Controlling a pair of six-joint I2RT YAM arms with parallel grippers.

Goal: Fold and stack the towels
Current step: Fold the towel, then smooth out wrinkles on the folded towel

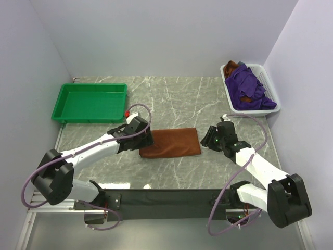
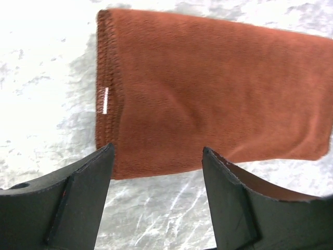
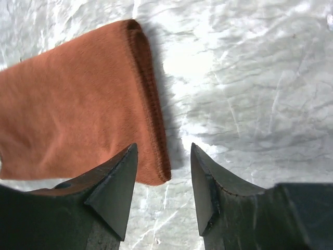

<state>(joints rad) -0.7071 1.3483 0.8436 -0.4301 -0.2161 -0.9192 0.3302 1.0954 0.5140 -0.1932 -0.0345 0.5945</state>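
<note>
A grey-veined marble table (image 1: 171, 99) sits between pale walls. Near its middle lies a folded rust-brown towel (image 1: 171, 142), flat, its long side running left to right; the right wrist view shows doubled layers at its right end. The left gripper (image 2: 157, 151) hangs at the towel's left end, jaws spread wide with nothing between them. A small white tag (image 2: 106, 100) sits on the stitched hem there. The right gripper (image 3: 164, 148) hovers at the towel's right end, jaws parted and empty. At the far right a white basket (image 1: 270, 86) holds bunched purple towels (image 1: 250, 91). A green tray (image 1: 91, 101) stands far left.
</note>
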